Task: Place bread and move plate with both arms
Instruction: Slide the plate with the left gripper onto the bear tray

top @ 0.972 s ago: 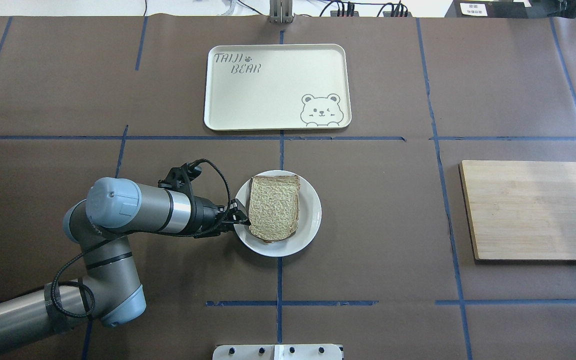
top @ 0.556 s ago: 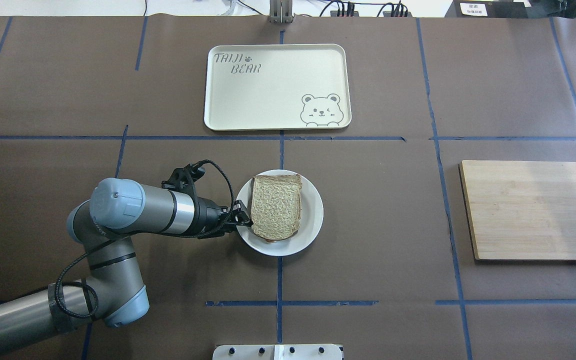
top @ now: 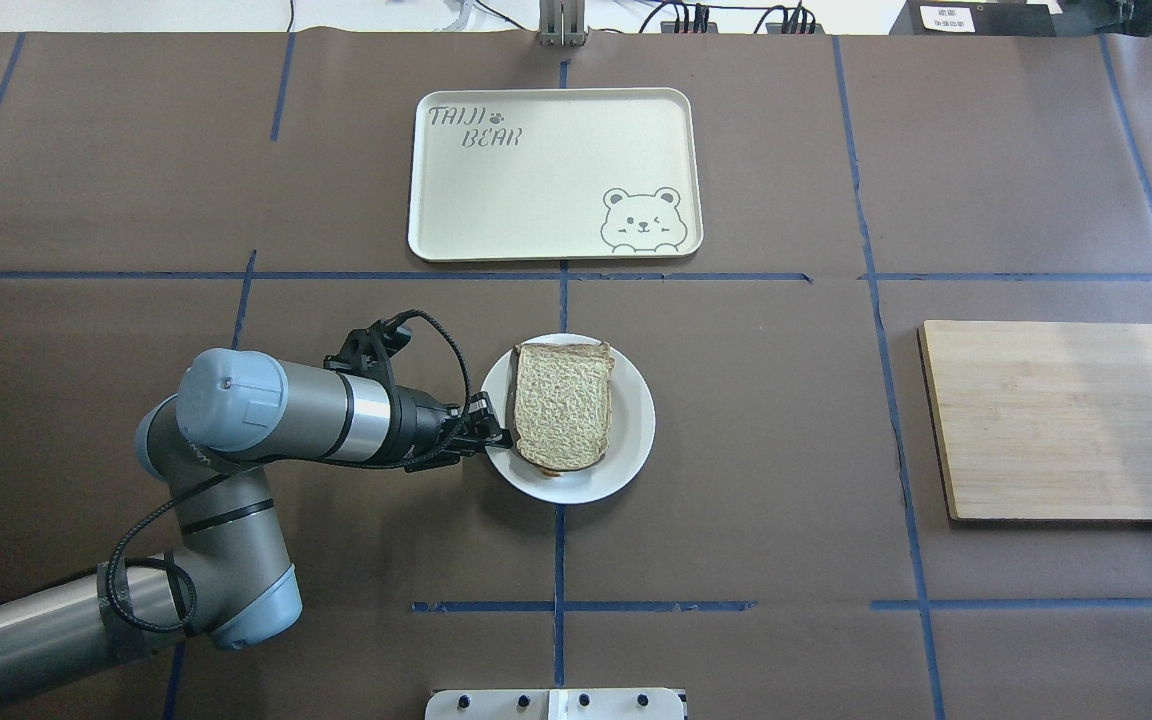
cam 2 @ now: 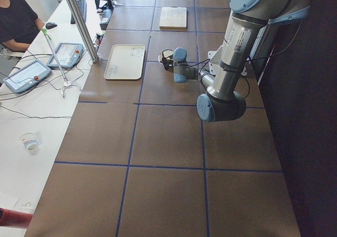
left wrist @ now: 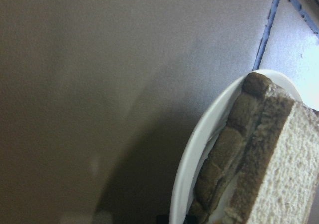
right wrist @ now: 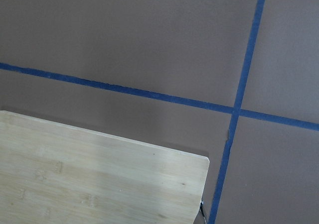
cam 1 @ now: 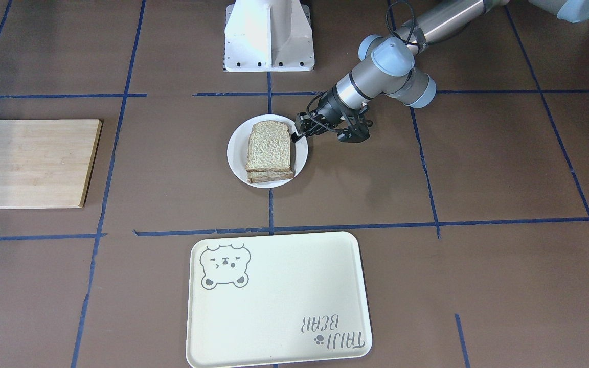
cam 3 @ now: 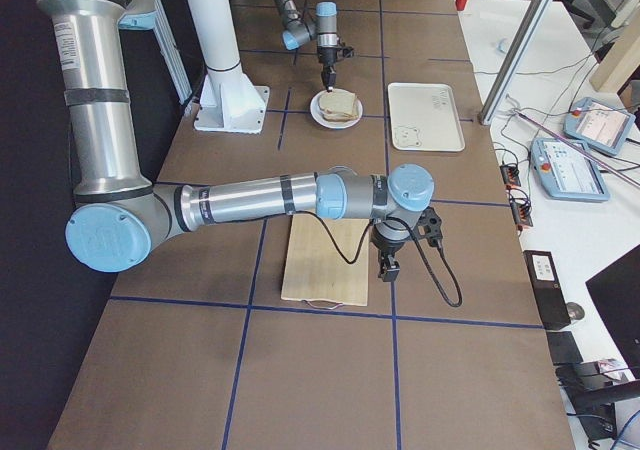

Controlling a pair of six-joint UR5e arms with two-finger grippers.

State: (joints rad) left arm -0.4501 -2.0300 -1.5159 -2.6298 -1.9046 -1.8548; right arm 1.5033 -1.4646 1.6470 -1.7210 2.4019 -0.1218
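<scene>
The bread (top: 563,405), a speckled grey-tan slice, lies on top of a stack on the small white plate (top: 631,440) at the table's middle. My left gripper (top: 491,435) reaches in low from the left and is shut on the plate's left rim. The front-facing view shows the gripper (cam 1: 299,134) at the rim of the plate (cam 1: 235,153), beside the bread (cam 1: 269,148). The left wrist view shows the plate's rim (left wrist: 192,154) and the bread's crust (left wrist: 279,169) close up. My right gripper (cam 3: 388,268) shows only in the exterior right view, by the wooden board; it is open.
A cream tray with a bear drawing (top: 556,175) lies beyond the plate. A wooden cutting board (top: 1066,420) lies at the right, and its corner shows in the right wrist view (right wrist: 99,179). The white pedestal (cam 1: 269,33) stands at the robot's side of the table.
My left gripper has moved a little right and away from the robot. The plate with the bread has moved with it.
</scene>
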